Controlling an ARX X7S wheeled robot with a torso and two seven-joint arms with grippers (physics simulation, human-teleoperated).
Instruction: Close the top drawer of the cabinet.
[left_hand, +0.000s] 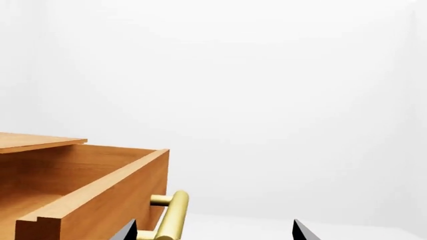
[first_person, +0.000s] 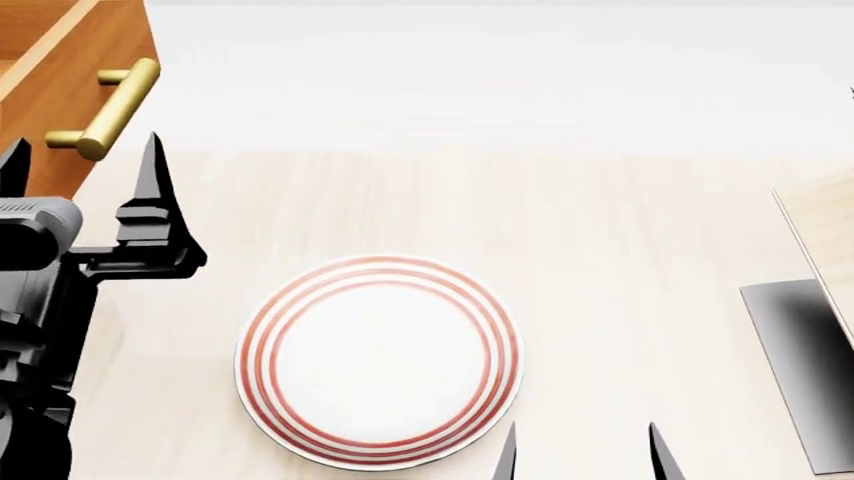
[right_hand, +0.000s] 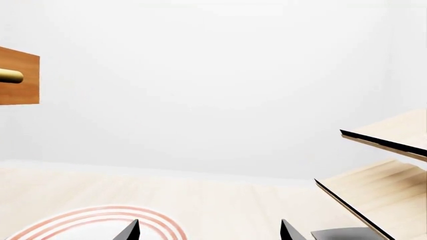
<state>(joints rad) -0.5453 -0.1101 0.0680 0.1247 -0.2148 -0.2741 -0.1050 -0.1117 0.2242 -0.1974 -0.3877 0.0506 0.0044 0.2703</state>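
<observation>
Head view puts the left gripper (first_person: 83, 165) at the left edge of the frame, its dark fingers spread wide and holding nothing, tips pointing up the picture toward the handle (first_person: 112, 106) in the upper left corner. Gripper and handle look near but apart. In the left wrist view the drawer (left_hand: 93, 192) fills the lower left, pulled well out of the cabinet (left_hand: 37, 141) with its brown inside showing, and the handle (left_hand: 172, 217) sits just beside one fingertip at the bottom edge.

To do this well, I judge the arm should press squarely on the drawer front (not the bar's end, where the fingers could slip off) and push straight along the drawer's travel. The left arm reaches forward with its wrist roughly level.

Lower in the head view, the right gripper (first_person: 577, 455) shows only two parted tips, empty, beside the plate (first_person: 379, 361).
</observation>
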